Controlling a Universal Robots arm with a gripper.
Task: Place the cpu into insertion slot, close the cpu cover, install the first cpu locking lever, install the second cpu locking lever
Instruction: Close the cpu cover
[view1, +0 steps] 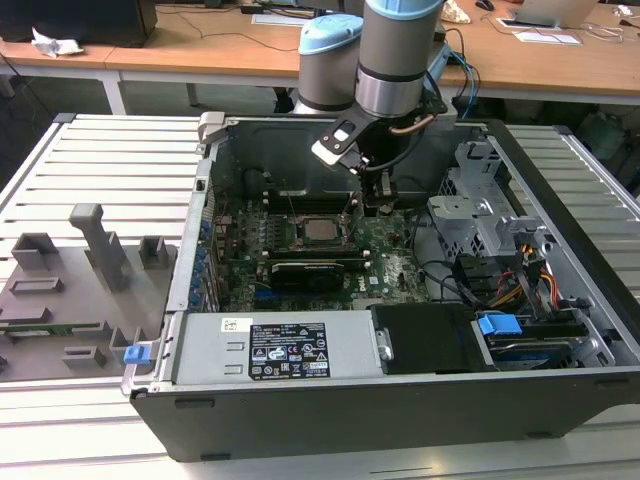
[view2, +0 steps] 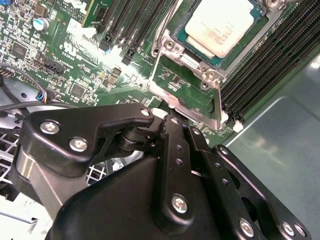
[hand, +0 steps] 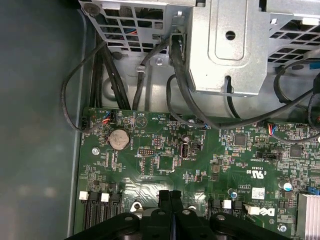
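Note:
The cpu (view1: 320, 232) lies flat in its socket on the motherboard, its pale silvery top (view2: 222, 25) facing up. The cpu cover (view2: 187, 60), a metal frame, stands open beside it, and a thin lever rod (view2: 218, 102) runs along one side of the socket. My gripper (view1: 378, 205) hangs inside the case, to the exterior view's right of the socket. Its black fingers (hand: 165, 200) are pressed together with nothing between them. In the second wrist view my gripper (view2: 167, 116) has its tip just off the socket frame's corner.
A black graphics card (view1: 305, 270) sits in front of the socket and memory slots (view2: 270, 55) flank it. A metal drive cage (view1: 480, 215) with black cables (hand: 175, 85) stands at the exterior view's right. The power supply (view1: 275, 350) fills the case's front. A grey fixture plate (view1: 70, 290) lies outside.

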